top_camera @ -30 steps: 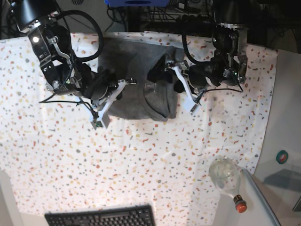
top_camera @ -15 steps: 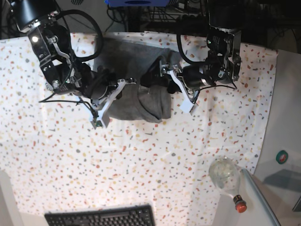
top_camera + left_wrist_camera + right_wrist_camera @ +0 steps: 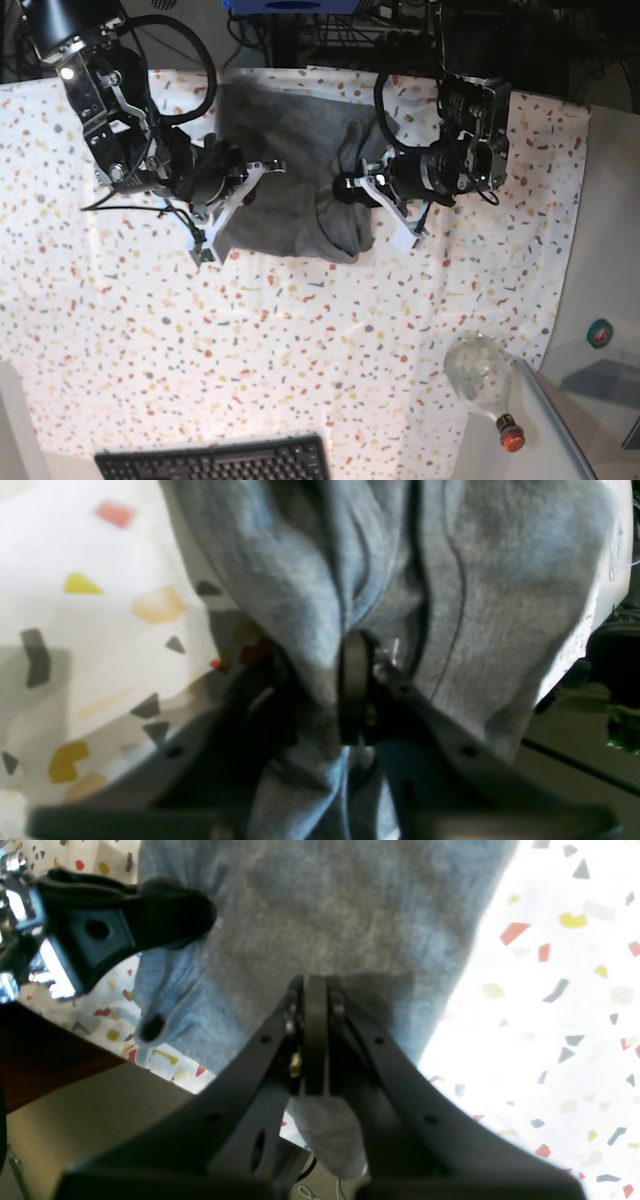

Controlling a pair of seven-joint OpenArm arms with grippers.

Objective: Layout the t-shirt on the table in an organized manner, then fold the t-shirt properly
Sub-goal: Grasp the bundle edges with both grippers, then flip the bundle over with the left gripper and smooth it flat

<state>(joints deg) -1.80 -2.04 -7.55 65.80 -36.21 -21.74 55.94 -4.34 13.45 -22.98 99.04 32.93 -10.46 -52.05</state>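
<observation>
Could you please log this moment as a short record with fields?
garment: t-shirt, bunched, not flat
surface: table, speckled cloth
left end effector: closed on a fold of the shirt
right end effector: shut and empty, above the shirt
other items: bottle, keyboard
fold status: already partly folded

You're looking at a heather-grey t-shirt [image 3: 295, 190] on a white table [image 3: 300, 340] cloth — flecked red, yellow, grey and orange; black keyboard [image 3: 215, 462] below.

One t-shirt [image 3: 295, 190], one table [image 3: 300, 340], two pincers, one bottle [image 3: 482, 380], one keyboard [image 3: 215, 460].
</observation>
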